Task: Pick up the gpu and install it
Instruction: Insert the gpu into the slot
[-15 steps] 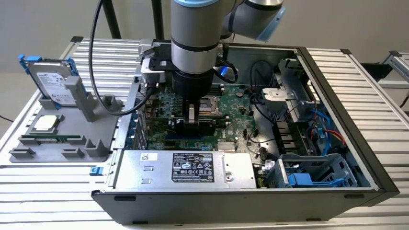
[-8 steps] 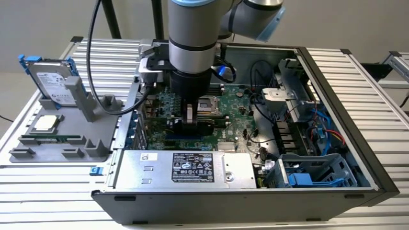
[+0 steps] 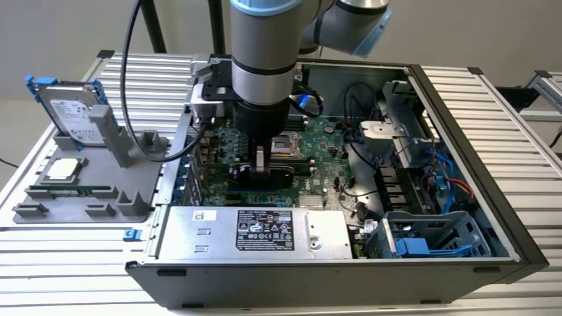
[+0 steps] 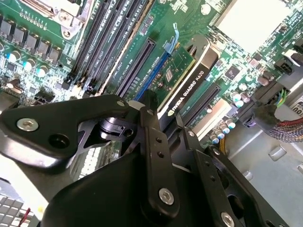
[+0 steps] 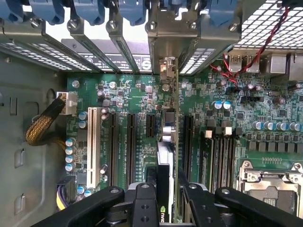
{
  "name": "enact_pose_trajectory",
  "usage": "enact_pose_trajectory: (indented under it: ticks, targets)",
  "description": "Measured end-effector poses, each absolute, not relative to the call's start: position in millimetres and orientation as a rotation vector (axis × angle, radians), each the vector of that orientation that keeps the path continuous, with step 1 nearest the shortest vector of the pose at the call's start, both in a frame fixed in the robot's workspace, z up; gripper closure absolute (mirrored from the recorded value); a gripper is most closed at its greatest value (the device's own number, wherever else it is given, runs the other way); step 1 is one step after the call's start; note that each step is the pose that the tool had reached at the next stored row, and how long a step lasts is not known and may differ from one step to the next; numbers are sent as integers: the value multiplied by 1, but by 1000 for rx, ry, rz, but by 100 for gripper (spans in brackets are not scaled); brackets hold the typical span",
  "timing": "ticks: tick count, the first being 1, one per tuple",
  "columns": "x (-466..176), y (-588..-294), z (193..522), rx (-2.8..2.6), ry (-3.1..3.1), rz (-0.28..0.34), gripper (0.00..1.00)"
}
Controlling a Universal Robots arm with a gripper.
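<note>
The gripper [image 3: 260, 172] pinches the gpu [image 4: 185, 78] edge-on, holding it upright above the motherboard [image 5: 128, 101] inside the open computer case [image 3: 491, 197].

You get even, soft indoor light in the exterior view, bright on the ribbed surface [image 3: 491, 131] and dimmer down inside the computer case [image 3: 474, 257], where the arm [image 3: 263, 59] casts a mild shadow over the motherboard [image 3: 325, 131]. In the first wrist view, light glares white through the rear slot openings [image 5: 137, 33]. In both wrist views the black end effector [image 4: 163, 137] sits close and slightly soft, while your board detail beyond stays crisp.
</note>
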State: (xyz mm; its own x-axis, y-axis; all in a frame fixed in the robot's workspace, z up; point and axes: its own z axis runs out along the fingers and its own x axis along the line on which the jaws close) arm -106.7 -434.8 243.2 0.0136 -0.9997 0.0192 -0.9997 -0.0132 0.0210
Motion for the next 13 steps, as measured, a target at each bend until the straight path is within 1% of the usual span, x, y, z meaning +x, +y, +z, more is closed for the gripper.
enact_pose_trajectory:
  ticks: [13]
  targets:
    - [-110,-435,239,2216,-2187,-2,100]
